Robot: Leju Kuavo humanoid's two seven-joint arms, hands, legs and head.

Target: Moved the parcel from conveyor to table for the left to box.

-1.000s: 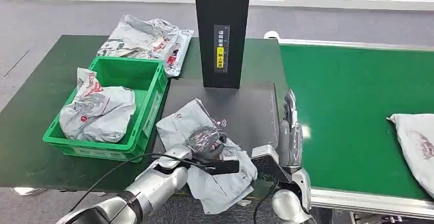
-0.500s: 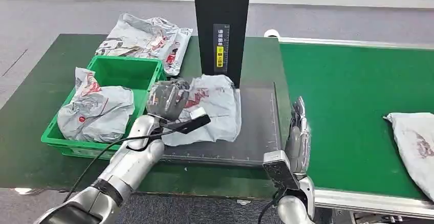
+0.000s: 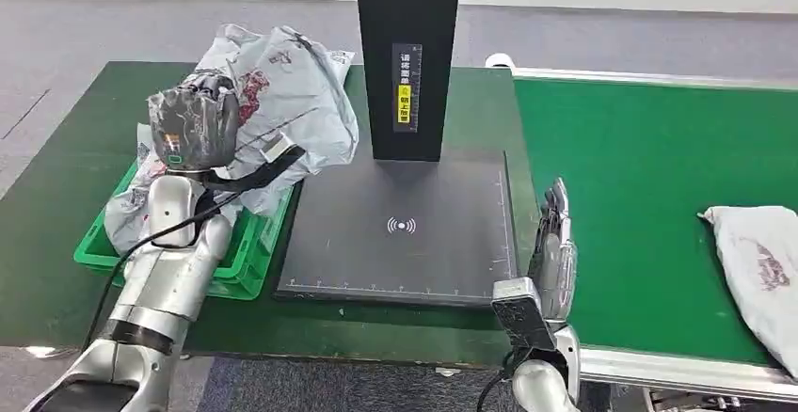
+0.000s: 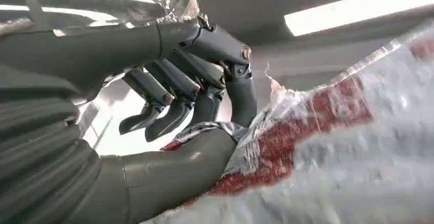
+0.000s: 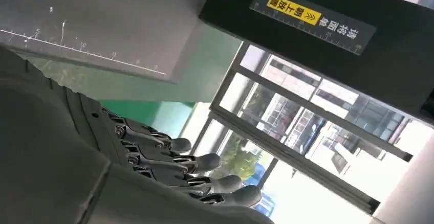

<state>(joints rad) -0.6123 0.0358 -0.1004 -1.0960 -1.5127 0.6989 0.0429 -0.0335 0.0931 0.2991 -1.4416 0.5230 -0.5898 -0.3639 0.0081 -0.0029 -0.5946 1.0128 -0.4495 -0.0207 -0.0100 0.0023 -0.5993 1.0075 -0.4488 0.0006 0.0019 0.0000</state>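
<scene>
Left hand: the left hand [image 3: 193, 130] is closed around the parcel [image 3: 282, 111], thumb [image 4: 174, 168] under and fingers [image 4: 204, 88] over a bunched fold, so the bag hangs instead of slipping.

Parcel spot: it's held up in the air over the green box [image 3: 240, 266], probably lined up for a drop.

Box: one grey bag [image 3: 127, 214] is already sat in there, so room looks a bit tight.

Right hand: the right hand [image 3: 553, 257] is held flat with fingers straight, nothing in it, parked between the scan pad [image 3: 405, 233] and the conveyor [image 3: 649, 186].

Next up: another parcel [image 3: 762, 261] is waiting on the belt.
</scene>
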